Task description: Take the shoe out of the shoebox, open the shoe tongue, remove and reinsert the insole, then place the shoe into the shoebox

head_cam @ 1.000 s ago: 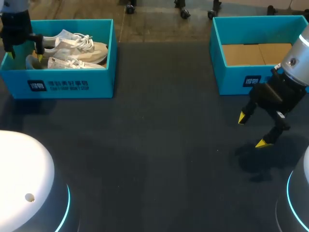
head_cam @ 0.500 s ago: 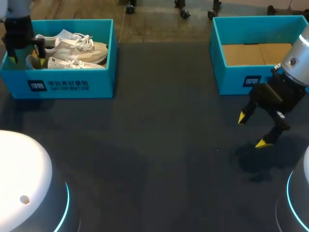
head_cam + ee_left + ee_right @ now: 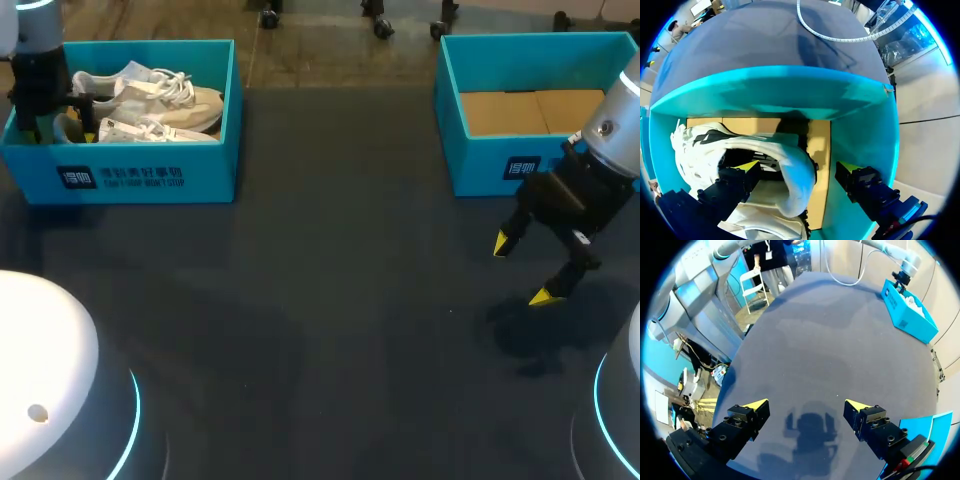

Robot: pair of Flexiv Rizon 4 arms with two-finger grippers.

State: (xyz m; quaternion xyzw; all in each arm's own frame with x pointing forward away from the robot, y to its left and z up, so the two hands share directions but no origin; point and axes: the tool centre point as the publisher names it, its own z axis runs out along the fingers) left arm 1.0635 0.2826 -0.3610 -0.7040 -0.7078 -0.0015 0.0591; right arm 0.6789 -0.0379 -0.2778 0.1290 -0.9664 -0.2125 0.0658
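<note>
The teal shoebox at the table's far left holds two white shoes lying side by side, one behind the other. My left gripper is down inside the box's left end, at the shoes' heels. In the left wrist view it stands open, with the white heel of a shoe between its fingers and one tip over the shoe's opening. The box wall is just ahead. My right gripper hangs open over bare table at the right; in its own view nothing is between the fingers.
A second teal box with a bare cardboard floor stands at the far right, just behind my right gripper. Dark table mat stretches between the two boxes. White robot bases sit at both near corners.
My left gripper has shifted slightly right and sunk lower into the shoebox, down to the shoe heels. The right arm has kept still.
</note>
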